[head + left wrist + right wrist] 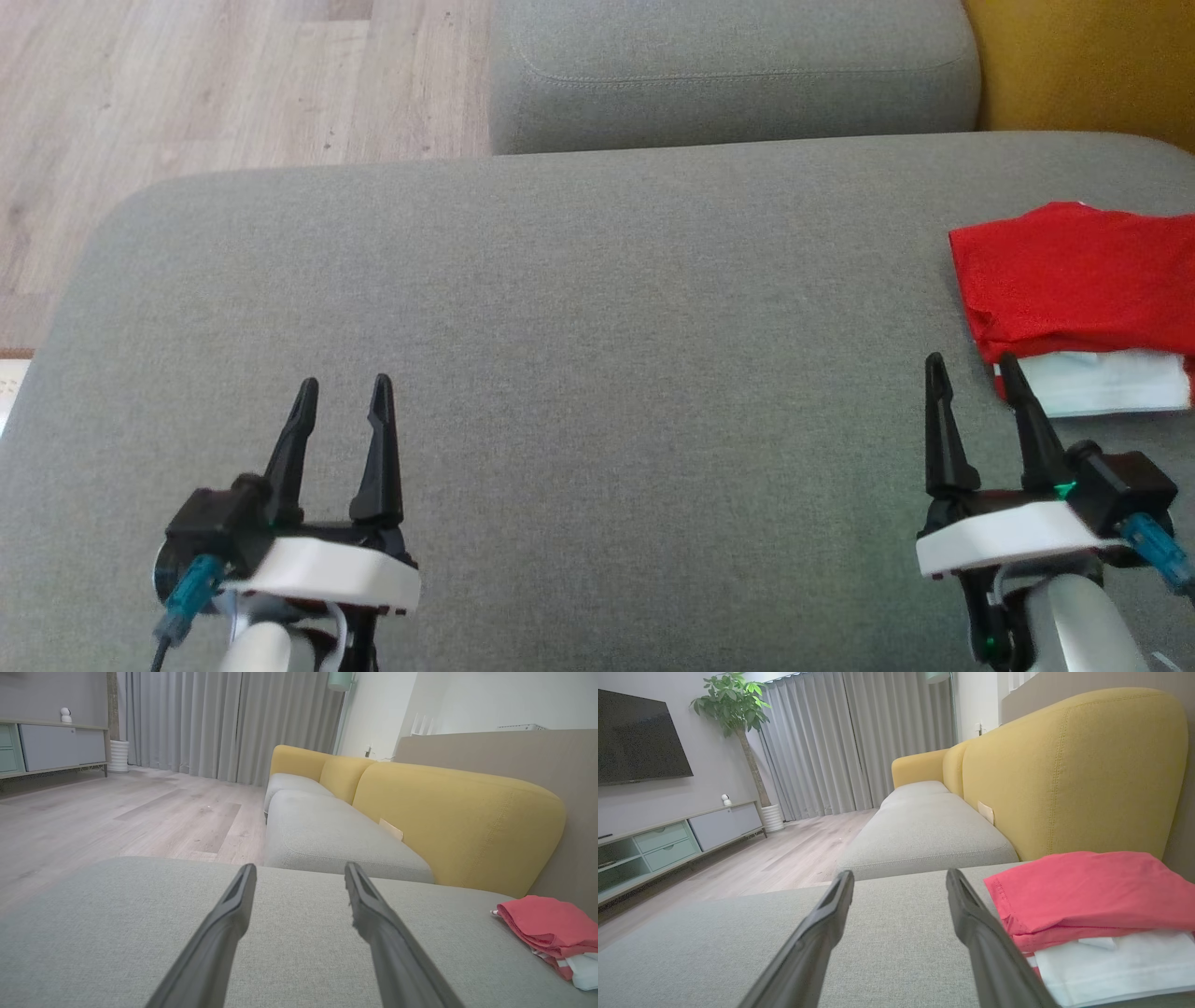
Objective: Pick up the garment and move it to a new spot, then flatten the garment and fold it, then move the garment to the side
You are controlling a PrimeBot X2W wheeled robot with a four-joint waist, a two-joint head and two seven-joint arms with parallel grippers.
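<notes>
Looking down from the head view, the left gripper hovers near the near-left corner of the wide grey cushion with its two dark fingers spread apart and nothing between them. The right gripper sits by the near-right corner, its fingers likewise apart and empty. The garment lies folded at the right edge of the cushion, red on top with a white layer showing along its near side; the right gripper's outer finger ends just beside its near-left corner, and whether they touch cannot be told. A second cushion butts against the far edge, with wooden floor off the left edge. In the left wrist view, the left gripper points across bare grey fabric, fingers parted, while the garment rests well apart at the right edge below the yellow backrest. In the right wrist view, the right gripper stands parted and empty, the garment just beside its right finger, short of the backrest.
</notes>
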